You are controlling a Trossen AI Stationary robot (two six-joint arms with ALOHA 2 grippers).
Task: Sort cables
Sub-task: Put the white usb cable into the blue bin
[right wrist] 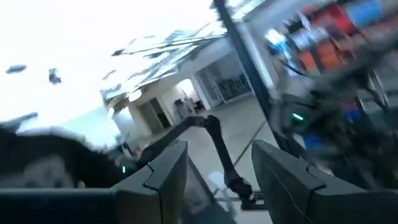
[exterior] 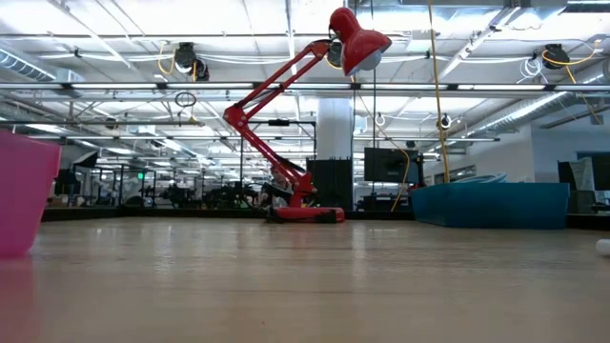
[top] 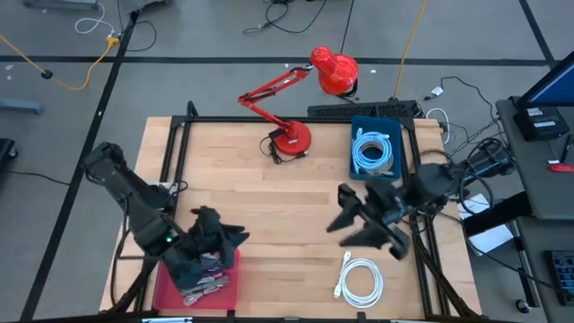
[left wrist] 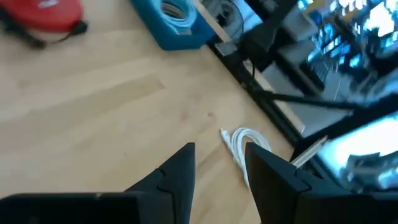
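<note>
A white coiled cable [top: 361, 280] lies flat on the wood near the table's near right corner; the left wrist view shows it [left wrist: 242, 146] beyond the fingers. A light-blue coiled cable [top: 373, 151] sits inside the blue bin [top: 355, 126] at the far right. Short bundled cables [top: 204, 285] lie in the pink bin [top: 170, 292] at the near left. My left gripper [top: 229, 235] hovers open above the pink bin, holding nothing. My right gripper [top: 341, 215] hangs open above the table, between the blue bin and the white coil, and is empty too.
A red desk lamp [top: 291, 139] stands at the table's far middle, its head [top: 334, 72] reaching past the far edge. The low view shows the pink bin [exterior: 24, 195] at left and the blue bin [exterior: 491, 202] at right. Bare wood [top: 269, 197] spans the table's middle.
</note>
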